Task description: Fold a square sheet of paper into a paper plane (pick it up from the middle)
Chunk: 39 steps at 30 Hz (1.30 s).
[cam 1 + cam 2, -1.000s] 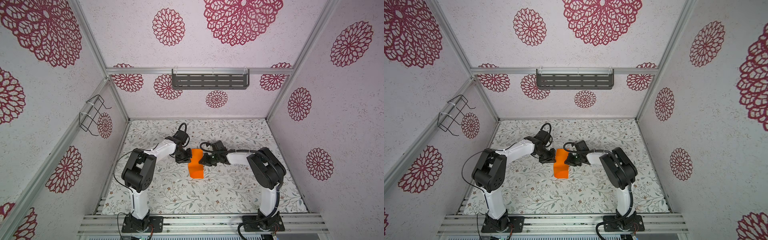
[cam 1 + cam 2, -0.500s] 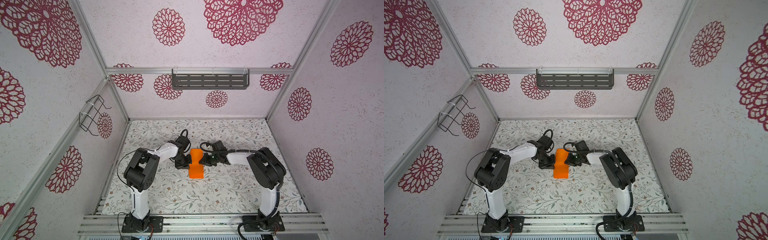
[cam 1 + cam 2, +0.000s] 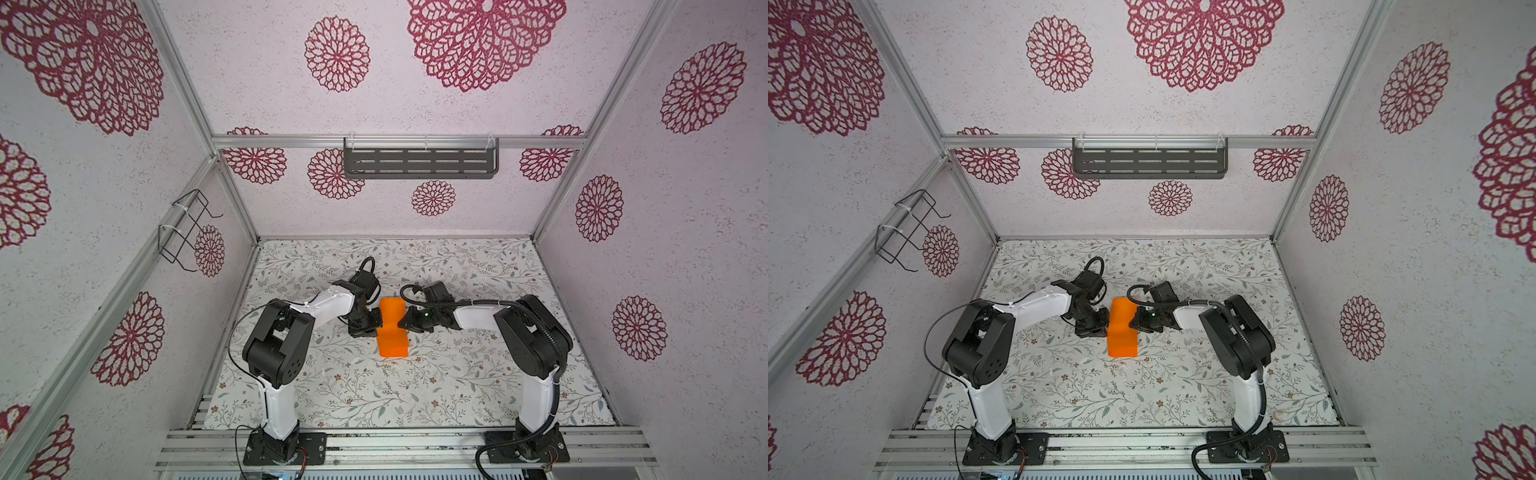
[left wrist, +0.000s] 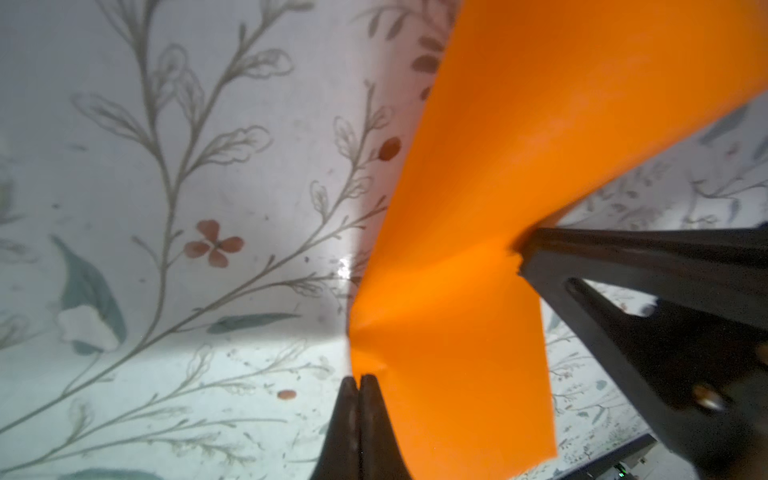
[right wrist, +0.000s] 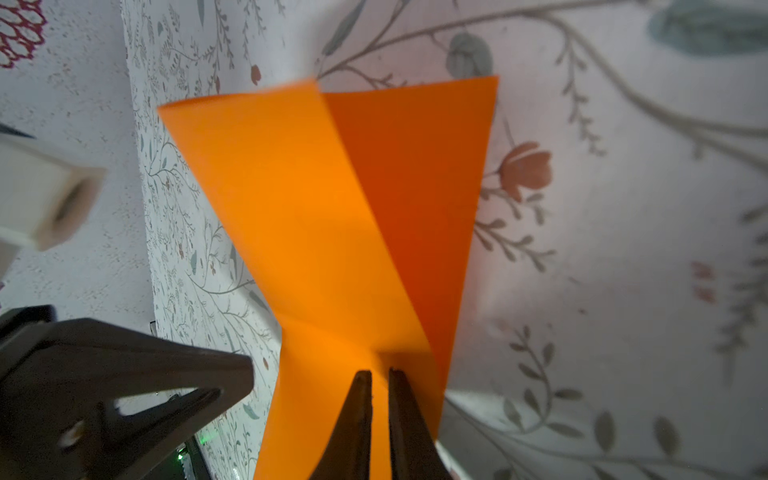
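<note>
Evidently the work is only just getting under way. At the middle of the floral table [image 3: 457, 374], the square sheet of paper [image 3: 392, 328] is doubled over and being held down by the right gripper alone. It is bowing into a narrow-waisted saddle shape, its far and near ends flaring wider than its pinched middle. Whether its near end is resting on the table, I cannot tell.

The left gripper [image 3: 368, 328] is moving, shut, along the folded-over side edge. In the left wrist view its fingertips [image 4: 370, 399] are shut tight together against that edge. The right gripper [image 5: 380, 374] is nipping the opposite edge, with its jaws standing a sliver apart and orange paper showing between them.

So the pick-up from the middle is looking done. The paper is merely bent over along its centre line, though, and no pressed crease is showing in any view. To my eye the centre fold is still being made, and the nose corners and the wings are waiting to be made before any paper plane is taking shape.
</note>
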Each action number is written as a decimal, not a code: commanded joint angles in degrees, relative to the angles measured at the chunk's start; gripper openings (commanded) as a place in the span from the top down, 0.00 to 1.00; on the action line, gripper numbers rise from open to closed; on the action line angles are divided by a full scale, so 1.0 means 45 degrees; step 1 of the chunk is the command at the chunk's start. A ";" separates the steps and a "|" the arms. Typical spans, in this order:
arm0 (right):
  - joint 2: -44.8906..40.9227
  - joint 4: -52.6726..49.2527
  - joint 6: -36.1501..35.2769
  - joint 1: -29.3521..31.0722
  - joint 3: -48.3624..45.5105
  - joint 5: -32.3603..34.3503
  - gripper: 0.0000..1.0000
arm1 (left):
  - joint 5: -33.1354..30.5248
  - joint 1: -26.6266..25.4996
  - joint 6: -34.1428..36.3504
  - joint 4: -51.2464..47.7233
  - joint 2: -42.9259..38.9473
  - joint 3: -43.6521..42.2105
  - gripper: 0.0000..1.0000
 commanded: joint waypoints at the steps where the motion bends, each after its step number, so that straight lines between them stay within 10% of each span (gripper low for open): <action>1: 0.0745 -0.1950 0.0109 -0.0033 -0.0786 0.1492 0.85 | 0.0466 -0.0151 -0.0382 0.0744 -0.0228 0.0160 0.96; 23: 0.0726 -0.1887 0.0169 -0.0029 -0.0990 0.1609 0.85 | -0.2329 -0.0631 -0.0031 -0.2011 0.0640 0.0291 0.99; 39: 0.0765 -0.1613 0.0231 -0.0056 -0.1088 0.1489 0.85 | -0.0660 -0.1021 -0.0911 -0.0324 0.0096 0.0462 0.98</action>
